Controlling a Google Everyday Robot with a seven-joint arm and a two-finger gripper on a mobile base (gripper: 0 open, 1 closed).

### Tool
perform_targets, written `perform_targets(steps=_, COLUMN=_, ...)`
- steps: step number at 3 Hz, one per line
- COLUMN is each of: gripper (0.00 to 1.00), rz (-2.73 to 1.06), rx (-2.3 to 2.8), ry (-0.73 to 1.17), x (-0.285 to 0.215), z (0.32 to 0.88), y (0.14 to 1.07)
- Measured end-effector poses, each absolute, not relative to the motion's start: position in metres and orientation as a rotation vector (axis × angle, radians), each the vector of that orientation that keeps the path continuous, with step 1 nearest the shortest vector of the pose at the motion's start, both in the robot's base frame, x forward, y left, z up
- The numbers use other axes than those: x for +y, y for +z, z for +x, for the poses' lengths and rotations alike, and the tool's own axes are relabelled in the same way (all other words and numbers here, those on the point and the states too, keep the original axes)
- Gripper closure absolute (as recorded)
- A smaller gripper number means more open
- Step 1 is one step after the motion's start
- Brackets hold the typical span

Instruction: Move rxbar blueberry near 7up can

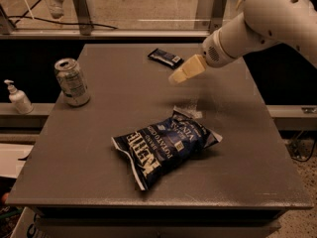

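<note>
The rxbar blueberry (166, 58) is a small flat dark blue wrapper lying at the far middle of the grey table (99, 148). The 7up can (72, 82) is a silvery, slightly dented can standing upright near the table's left edge. My gripper (177, 76) hangs above the table on a white arm coming in from the upper right. It is just right of and a little nearer than the bar, not touching it.
A large crinkled blue Kettle chips bag (166, 144) lies in the middle of the table. A small white pump bottle (19, 98) stands on a ledge left of the table. A glass partition and rail run behind the far edge.
</note>
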State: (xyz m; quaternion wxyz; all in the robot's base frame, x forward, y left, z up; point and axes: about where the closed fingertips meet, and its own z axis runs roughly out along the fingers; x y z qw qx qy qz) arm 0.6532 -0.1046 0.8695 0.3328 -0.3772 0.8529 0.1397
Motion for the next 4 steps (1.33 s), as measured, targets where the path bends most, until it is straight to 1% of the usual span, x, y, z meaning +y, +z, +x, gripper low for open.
perform_targets(steps=2, gripper=0.0, rz=-0.852, rx=2.1, ry=0.47, x=-0.071, z=0.707, y=0.854)
perform_targets(steps=4, gripper=0.0, rz=-0.876, rx=2.056, ry=0.424, x=-0.049, z=0.758, y=0.829)
